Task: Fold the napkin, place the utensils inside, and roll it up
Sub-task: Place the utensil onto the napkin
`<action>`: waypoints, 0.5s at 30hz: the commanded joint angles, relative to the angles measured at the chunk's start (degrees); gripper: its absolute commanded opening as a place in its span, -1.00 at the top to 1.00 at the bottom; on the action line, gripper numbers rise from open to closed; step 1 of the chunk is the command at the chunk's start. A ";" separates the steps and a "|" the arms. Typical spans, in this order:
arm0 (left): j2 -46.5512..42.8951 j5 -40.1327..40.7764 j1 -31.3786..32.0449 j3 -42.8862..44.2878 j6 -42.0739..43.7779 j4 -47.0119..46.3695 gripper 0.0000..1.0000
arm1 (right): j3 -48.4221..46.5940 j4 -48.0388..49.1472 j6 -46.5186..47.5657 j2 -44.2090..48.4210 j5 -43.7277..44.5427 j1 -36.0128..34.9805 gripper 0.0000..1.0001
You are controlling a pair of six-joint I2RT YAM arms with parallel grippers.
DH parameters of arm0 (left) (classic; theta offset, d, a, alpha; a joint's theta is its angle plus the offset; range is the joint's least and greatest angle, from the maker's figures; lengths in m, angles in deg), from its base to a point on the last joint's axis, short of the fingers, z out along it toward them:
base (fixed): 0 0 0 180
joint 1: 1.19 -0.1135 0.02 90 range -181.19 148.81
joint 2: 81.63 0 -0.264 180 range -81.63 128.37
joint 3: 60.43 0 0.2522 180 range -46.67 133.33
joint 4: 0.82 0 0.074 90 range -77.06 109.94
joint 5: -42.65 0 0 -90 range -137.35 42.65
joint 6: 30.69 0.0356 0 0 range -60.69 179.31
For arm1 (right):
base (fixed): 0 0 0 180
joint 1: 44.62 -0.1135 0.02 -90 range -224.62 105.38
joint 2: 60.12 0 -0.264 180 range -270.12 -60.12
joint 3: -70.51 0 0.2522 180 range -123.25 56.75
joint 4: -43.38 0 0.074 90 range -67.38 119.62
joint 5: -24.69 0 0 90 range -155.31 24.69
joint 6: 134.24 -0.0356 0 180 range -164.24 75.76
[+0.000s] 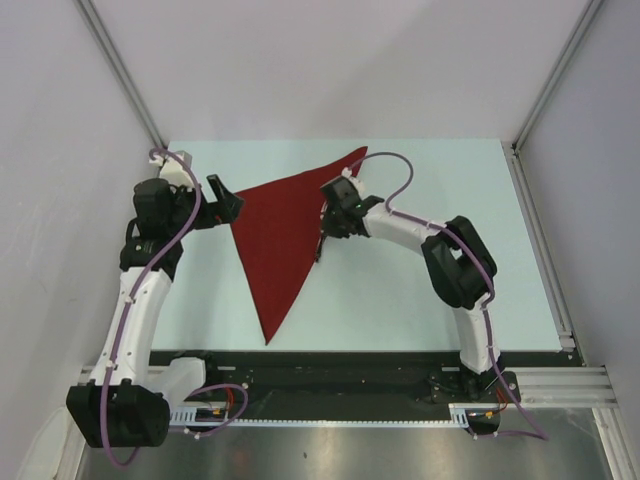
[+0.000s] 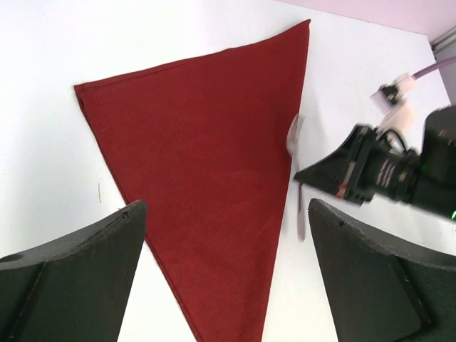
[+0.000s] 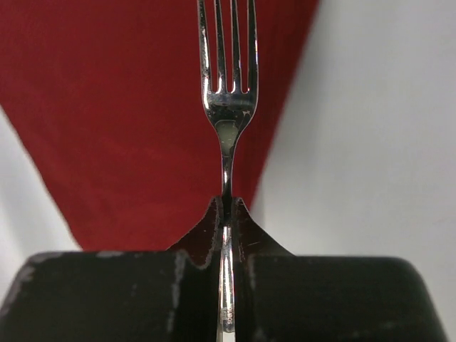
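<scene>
At napkin (image 1: 280, 235) edge, right claw (image 3: 226, 208) clamped on fork (image 3: 228, 107)

The table (image 1: 400, 300) is viewed whole from above its near edge. The napkin (image 2: 206, 164), shared by all views, is seen obliquely from the left wrist, closely from the right.

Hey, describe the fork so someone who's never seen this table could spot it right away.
On the pale table, find the dark red napkin, folded into a triangle near the middle. At its right edge seen from above, the right gripper is shut on a thin silver fork. Unlike the soft napkin beside it, it is shiny metal and very slim.
</scene>
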 commanded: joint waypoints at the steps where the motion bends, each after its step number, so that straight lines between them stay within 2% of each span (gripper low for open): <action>1: -2.18 -0.61 0.09 -0.19 -0.14 -2.14 -0.98 | -4.32 2.24 -9.07 -1.98 4.49 -2.16 1.00; 5: -2.71 -0.35 0.09 -0.28 -0.14 -2.32 -0.99 | -8.21 1.35 -11.26 -4.46 7.20 -4.88 1.00; 15: -3.59 0.09 0.01 -0.19 0.12 -2.32 -0.99 | -13.93 -0.76 -14.87 -10.08 9.85 -5.15 1.00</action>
